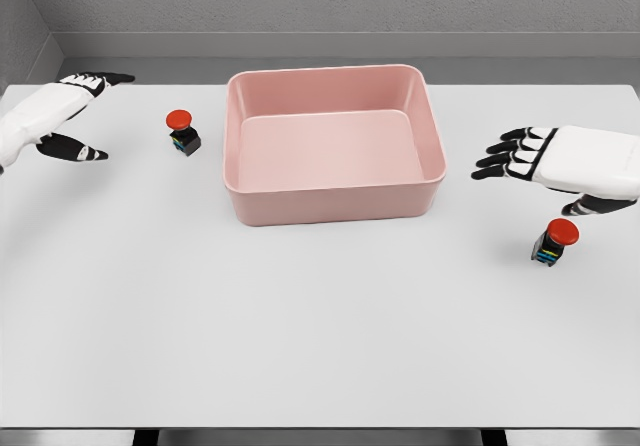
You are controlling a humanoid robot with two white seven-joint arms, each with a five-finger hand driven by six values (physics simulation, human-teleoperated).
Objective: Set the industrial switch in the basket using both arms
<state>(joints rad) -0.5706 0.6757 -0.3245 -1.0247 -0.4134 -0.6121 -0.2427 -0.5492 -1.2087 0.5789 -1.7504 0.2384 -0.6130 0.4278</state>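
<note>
Head view shows, nearest on the white surface [300,346], one industrial switch [555,241] with its red cap up, just below the right robot hand [545,156], whose fingers are spread and hold nothing, apparently poised to come down on it. Further back sits the empty pink basket [335,201], central so either arm can reach it. A second switch [182,132] stands left of the basket, near the left robot hand [65,116], also open and empty.
</note>
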